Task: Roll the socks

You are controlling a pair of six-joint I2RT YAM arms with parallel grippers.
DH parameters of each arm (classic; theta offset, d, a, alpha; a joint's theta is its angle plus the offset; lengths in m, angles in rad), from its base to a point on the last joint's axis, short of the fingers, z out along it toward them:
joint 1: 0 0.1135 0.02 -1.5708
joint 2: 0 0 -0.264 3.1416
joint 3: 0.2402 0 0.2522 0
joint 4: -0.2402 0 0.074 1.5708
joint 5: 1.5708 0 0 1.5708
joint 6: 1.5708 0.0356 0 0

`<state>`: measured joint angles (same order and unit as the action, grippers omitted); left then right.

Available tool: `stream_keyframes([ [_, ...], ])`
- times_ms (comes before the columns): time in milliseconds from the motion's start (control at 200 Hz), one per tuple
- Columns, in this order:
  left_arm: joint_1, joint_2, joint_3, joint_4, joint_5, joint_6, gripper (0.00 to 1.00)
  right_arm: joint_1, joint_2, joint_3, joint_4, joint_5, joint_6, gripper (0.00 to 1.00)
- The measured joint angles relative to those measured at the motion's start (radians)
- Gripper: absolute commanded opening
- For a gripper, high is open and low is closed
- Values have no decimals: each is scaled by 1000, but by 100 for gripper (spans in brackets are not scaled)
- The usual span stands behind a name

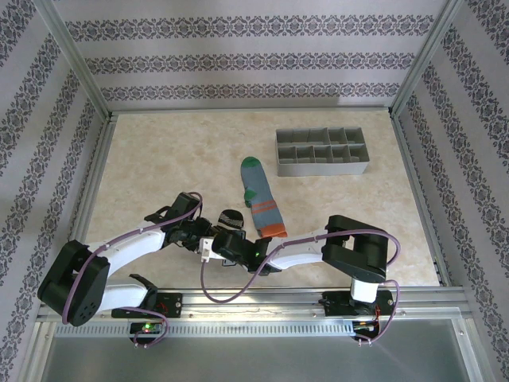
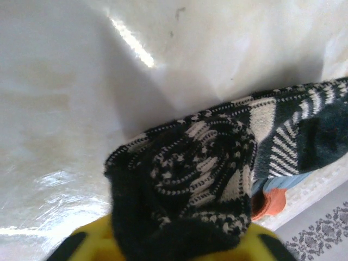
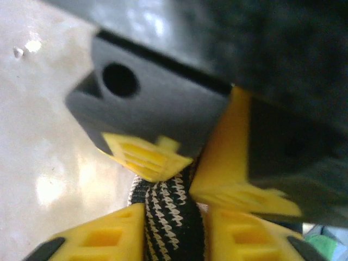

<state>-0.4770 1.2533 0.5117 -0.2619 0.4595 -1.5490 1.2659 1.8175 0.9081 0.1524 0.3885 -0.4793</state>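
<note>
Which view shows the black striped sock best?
Left wrist view: the black striped sock is close up, its rolled spiral facing the camera. The top view shows it as a dark bundle between the arms; the right wrist view, a narrow strip between yellow fingers.

Striped patterned wallpaper walls (image 1: 238,64) on three sides. Beige marbled tabletop (image 1: 175,151), glare patches. Aluminium frame posts (image 1: 75,56) at the upper corners.

Both arms lie low over the table's near edge and reach inward, the left arm (image 1: 131,245) and the right arm (image 1: 314,251) with wrists almost meeting. The right gripper (image 3: 169,239) pinches the black striped sock (image 3: 168,209) between its yellow fingers. The left gripper (image 3: 190,176) faces it tip to tip, its fingers flanking the same sock.
</note>
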Motion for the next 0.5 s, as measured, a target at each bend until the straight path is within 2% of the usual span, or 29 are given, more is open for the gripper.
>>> stream_keyframes([
  [105,16,-28,-5,-29,-19,-8,57,-3,10,18,-12,-22,15,0],
  [200,43,-77,-8,-84,-35,-15,70,-34,7,21,-5,-110,39,0],
  [330,122,-150,-8,-145,-26,-3,76,-124,-5,18,-2,-310,97,0],
  [505,200,-172,-8,-184,-10,18,77,-257,-5,24,-13,-571,172,0],
])
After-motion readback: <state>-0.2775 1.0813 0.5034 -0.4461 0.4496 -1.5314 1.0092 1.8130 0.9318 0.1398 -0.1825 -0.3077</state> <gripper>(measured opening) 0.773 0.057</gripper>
